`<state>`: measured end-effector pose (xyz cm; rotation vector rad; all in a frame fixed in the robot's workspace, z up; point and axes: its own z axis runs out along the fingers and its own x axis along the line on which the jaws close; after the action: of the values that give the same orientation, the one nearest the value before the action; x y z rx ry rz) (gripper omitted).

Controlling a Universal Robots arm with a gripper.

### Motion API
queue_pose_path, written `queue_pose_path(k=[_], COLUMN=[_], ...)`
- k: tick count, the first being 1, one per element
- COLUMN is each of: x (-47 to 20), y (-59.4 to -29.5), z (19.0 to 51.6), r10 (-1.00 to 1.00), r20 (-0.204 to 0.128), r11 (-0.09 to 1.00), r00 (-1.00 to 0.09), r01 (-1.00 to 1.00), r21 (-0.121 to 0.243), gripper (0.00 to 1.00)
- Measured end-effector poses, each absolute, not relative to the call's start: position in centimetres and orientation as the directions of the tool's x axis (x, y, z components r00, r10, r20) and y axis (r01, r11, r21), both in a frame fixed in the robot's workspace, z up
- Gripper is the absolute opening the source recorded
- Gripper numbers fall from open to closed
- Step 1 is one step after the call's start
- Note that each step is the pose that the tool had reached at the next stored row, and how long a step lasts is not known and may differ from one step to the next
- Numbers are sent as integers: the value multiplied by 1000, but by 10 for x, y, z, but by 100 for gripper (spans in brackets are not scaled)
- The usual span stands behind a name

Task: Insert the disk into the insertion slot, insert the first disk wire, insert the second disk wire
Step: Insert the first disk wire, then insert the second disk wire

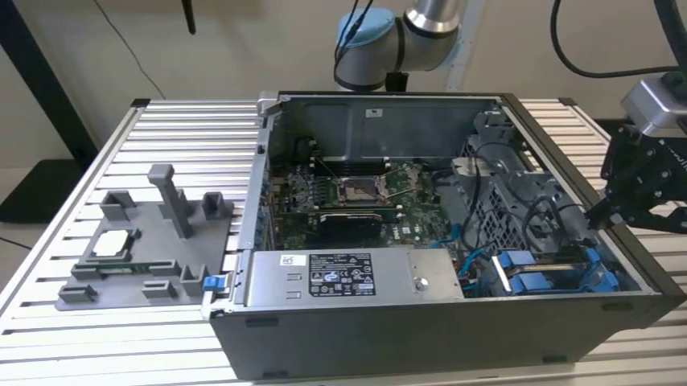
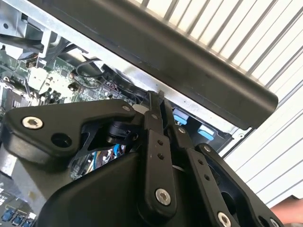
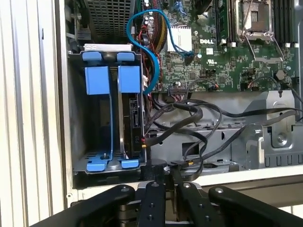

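Where the first wrist view bares the disk [image 3: 131, 118] seated in the insertion slot [image 3: 78, 113], the hand [image 2: 156, 101] clenched on a disk wire.

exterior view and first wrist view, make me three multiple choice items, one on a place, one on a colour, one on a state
1. In the exterior view, where is the tool?
A. over the grey tray on the exterior view's left
B. at the exterior view's right, by the computer case's side wall
C. directly above the power-supply box

2. What colour are the tabs edging the insertion slot?
A. blue
B. red
C. green

3. How does the computer case stand?
A. closed, with its panel on
B. tipped upside down
C. open, with its inside showing

Answers:
1 B: the tool hangs beside the right wall of the computer case.
2 A: the tabs at the insertion slot are bright blue.
3 C: the motherboard lies in plain sight.
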<state>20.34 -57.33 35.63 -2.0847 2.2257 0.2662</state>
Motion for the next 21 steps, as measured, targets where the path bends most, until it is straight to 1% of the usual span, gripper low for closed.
queue_pose_path(k=[6,11,21], x=[203,201,186], y=[-573,-573,-573], z=[356,366,372], r10=[-982,-982,-982], r20=[-177,-177,-175], r11=[59,59,59], r00=[-71,-71,-76], r01=[-996,-996,-993], r21=[72,74,104], gripper=[0,0,0])
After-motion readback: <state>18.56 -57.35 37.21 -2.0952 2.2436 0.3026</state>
